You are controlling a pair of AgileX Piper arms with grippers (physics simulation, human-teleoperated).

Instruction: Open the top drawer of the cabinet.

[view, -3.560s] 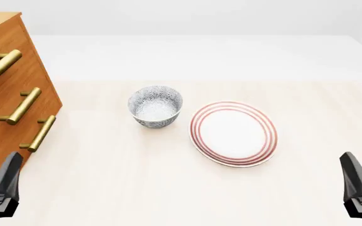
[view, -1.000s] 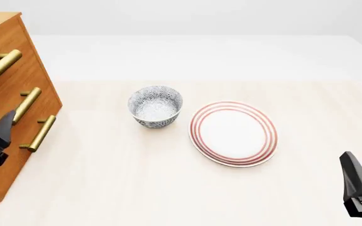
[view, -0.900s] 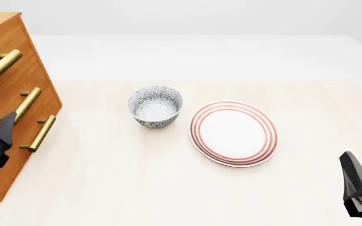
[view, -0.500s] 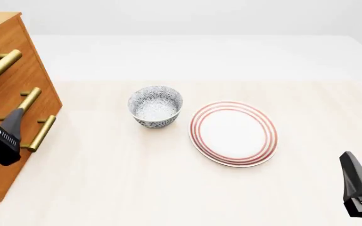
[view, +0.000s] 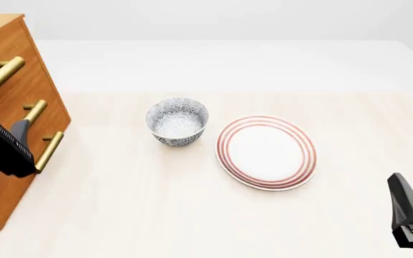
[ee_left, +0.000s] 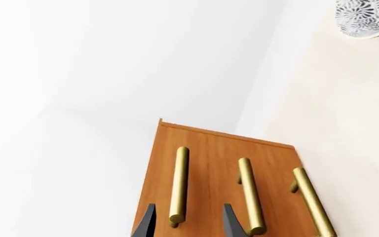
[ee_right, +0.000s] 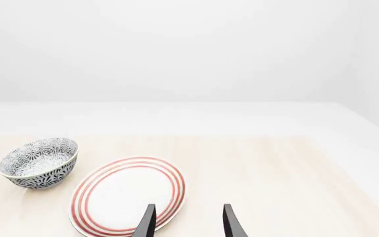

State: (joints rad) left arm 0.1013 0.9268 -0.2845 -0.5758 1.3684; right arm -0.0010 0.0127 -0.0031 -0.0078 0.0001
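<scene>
Cabinet [view: 9, 97] stands at the far left of the table [view: 192, 215] in my front view, an orange-brown wooden chest with three stacked drawers, all closed flush. Its top drawer [view: 6, 59] carries a brass bar handle [view: 2, 72] near the upper left edge of that view. My left gripper [view: 2, 110] hangs right in front of the cabinet face, partly covering the middle and lower handles. Its fingers are spread apart, and in my left wrist view the left gripper [ee_left: 186, 224] has one dark tip on either side of the near end of the top handle [ee_left: 179, 185], with the bar between the tips. I cannot tell whether either tip touches the brass. The middle handle [ee_left: 248, 195] and the lowest handle [ee_left: 311, 200] lie alongside in that view.

Further right, near the table's middle, sits a patterned blue-and-white bowl [view: 177, 121], upright. Just beside it to the right lies a white plate [view: 266, 152] with red rings round its rim, close to the bowl but apart from it.

At the far right, low in my front view, my right gripper [view: 411, 215] hovers near the table edge, well apart from the plate. My right wrist view shows the right gripper [ee_right: 187, 222] with its fingers apart, holding nothing.
</scene>
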